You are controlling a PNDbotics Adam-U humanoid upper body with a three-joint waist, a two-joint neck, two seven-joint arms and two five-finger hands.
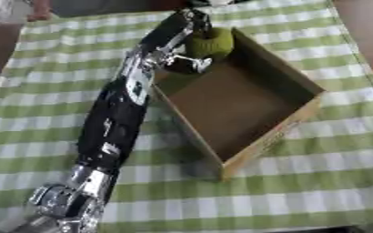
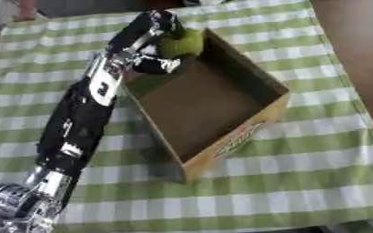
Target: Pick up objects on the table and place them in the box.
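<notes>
reaching across the checked cloth (image 1: 317, 182), the left hand (image 1: 183, 32) has its fingers curled round a green round object (image 1: 211, 43), apparently a fruit, held over the far corner of the open cardboard box (image 1: 277, 132), whose floor lies just below the hand.

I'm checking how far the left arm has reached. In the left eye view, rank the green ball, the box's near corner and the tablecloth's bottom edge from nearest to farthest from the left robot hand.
1. Green ball: in the left robot hand, over the box's far corner.
2. Box's near corner: lower centre.
3. Tablecloth's bottom edge: along the bottom of the view.
</notes>
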